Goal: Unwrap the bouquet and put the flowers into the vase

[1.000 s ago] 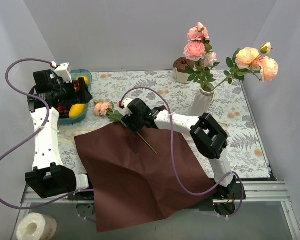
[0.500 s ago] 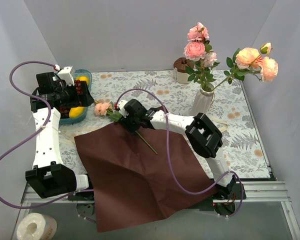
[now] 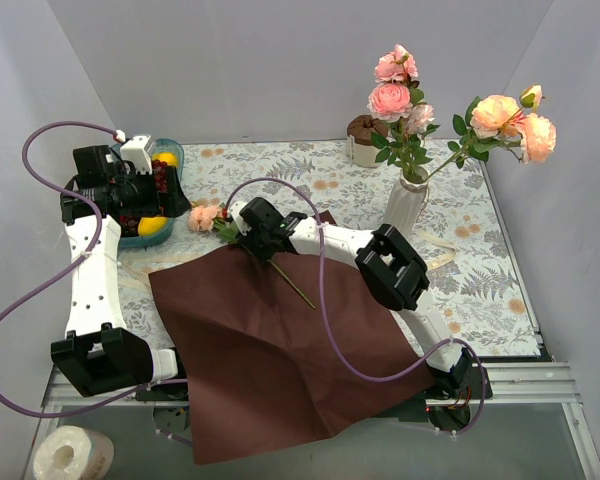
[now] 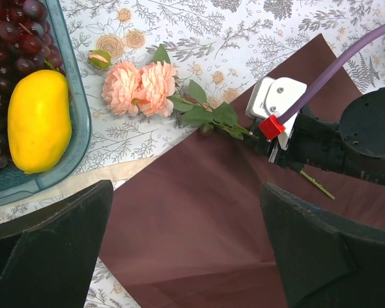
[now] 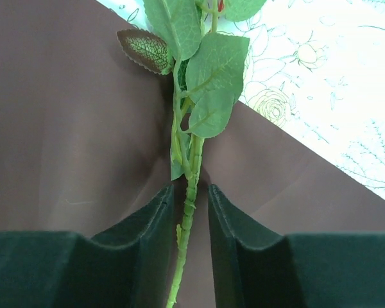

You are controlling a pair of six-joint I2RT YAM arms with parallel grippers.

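Note:
One peach flower (image 3: 204,216) lies on the table with its thin green stem (image 5: 196,154) across the unfolded maroon paper (image 3: 270,350). My right gripper (image 3: 243,233) sits low over that stem just below the leaves. Its jaws stand narrowly open on either side of the stem (image 4: 317,185), with a slim gap at each pad (image 5: 155,218). The white ribbed vase (image 3: 405,205) at the back right holds pink roses (image 3: 392,95) and peach roses (image 3: 510,120). My left gripper (image 4: 186,250) hangs wide open up near the blue tray, holding nothing.
A blue tray (image 3: 176,150) with dark grapes and a yellow mango (image 4: 38,119) stands at the back left under the left arm. A cream jar with a brown top (image 3: 361,140) sits behind the vase. A beige ribbon strip (image 4: 70,176) lies beside the paper. A paper roll (image 3: 72,455) is off the table's front left.
My right gripper has slid left along the stem toward the leaves, and its jaws have narrowed around the stem. The left arm has barely moved.

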